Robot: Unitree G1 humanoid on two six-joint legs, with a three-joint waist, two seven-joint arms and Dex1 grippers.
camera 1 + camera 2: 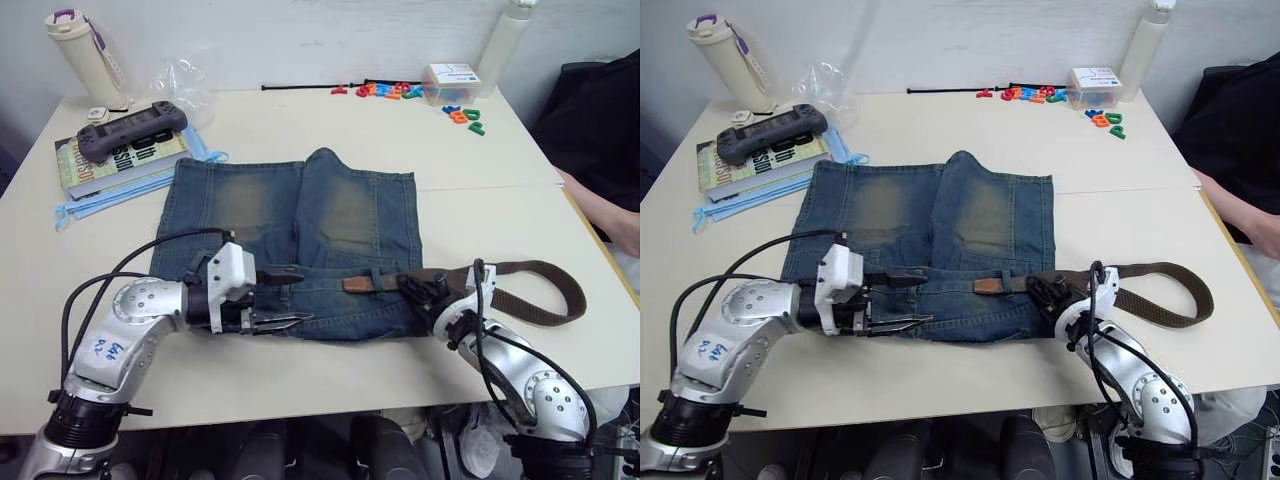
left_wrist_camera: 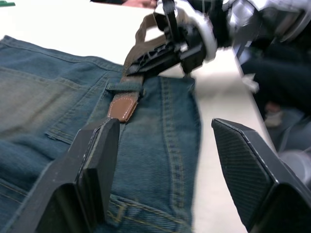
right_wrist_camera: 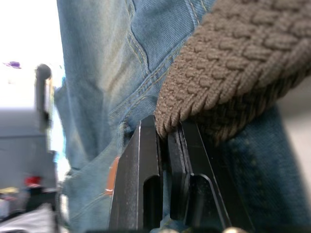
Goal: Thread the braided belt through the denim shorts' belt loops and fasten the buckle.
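Denim shorts [image 1: 300, 240] lie flat on the table [image 1: 300, 380], and you can use them as the landmark. At their waistband edge, the edge nearest to the robot, your left gripper [image 1: 285, 298] hovers over the left part of the band with its two fingers spread wide apart, holding nothing. At the right end of the same waistband your right gripper [image 1: 415, 287] has its fingers pressed together on the braided belt [image 1: 545, 295], pinching the strap where it meets the denim. From this grip the reddish-brown leather tip [image 1: 365, 283] reaches along the waistband toward the middle of the shorts and passes under one of the belt loops [image 2: 124, 88]. The remaining strap makes a long loop on the table off the right side of the shorts. Beyond the left leg of the shorts a book [image 1: 120, 160] carries a dark game controller [image 1: 130, 128]. Further beyond the shorts, coloured plastic letters [image 1: 400, 92] lie near the far table edge.
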